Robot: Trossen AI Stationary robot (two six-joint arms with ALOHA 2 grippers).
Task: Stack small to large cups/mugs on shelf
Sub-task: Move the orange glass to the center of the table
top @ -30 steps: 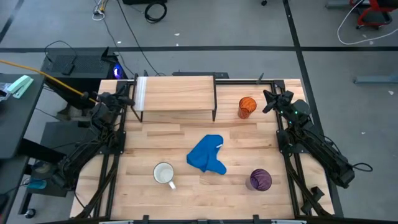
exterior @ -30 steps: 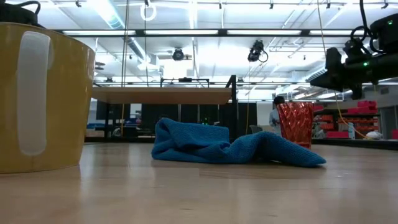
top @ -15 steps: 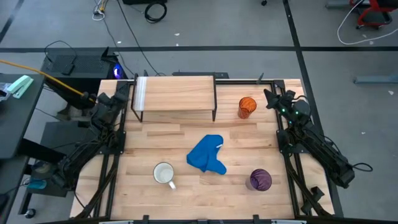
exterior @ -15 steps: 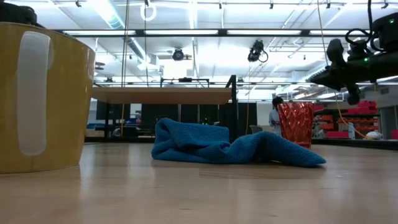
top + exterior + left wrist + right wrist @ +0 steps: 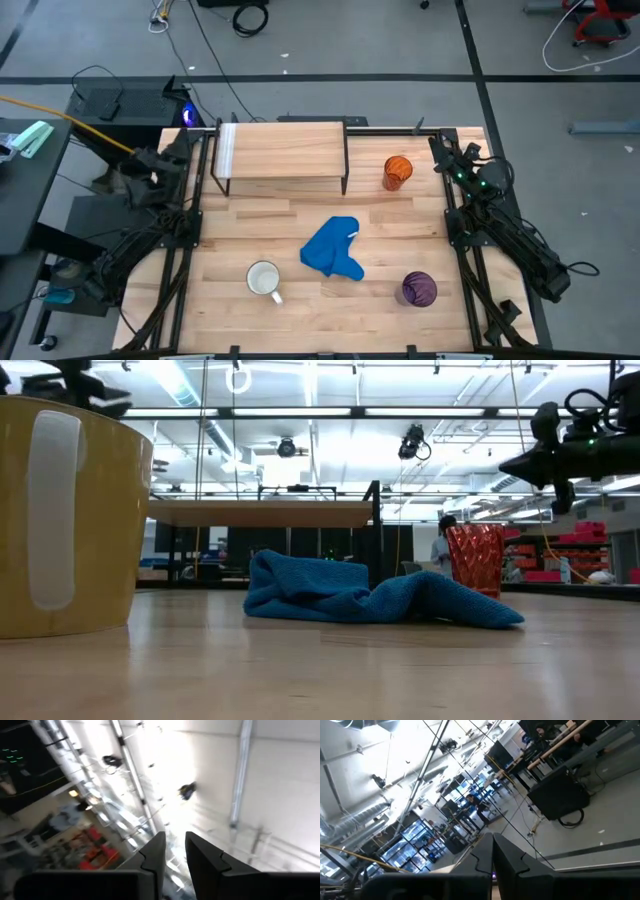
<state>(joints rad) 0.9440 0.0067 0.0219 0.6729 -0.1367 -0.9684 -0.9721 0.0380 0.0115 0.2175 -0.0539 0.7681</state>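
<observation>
Overhead, I logged the shelf (image 5: 282, 148) at the table's far edge, its board bare and the white strip at its left end. Orange cup (image 5: 397, 171) stood upright on the tabletop just right of the shelf, near the right gripper (image 5: 440, 150). White mug (image 5: 264, 279) sat near the front, handle toward the front right, apart from the blue cloth (image 5: 333, 250) bunched mid-table. Purple tumbler (image 5: 419, 289) stood front right.

Right gripper was raised at the table's right far edge; its wrist camera pointed into the room and showed the fingers (image 5: 510, 857) pressed together, holding nothing. Left gripper (image 5: 140, 165) hung off the table's left far edge, fingers (image 5: 202, 857) a narrow gap apart, empty.
</observation>
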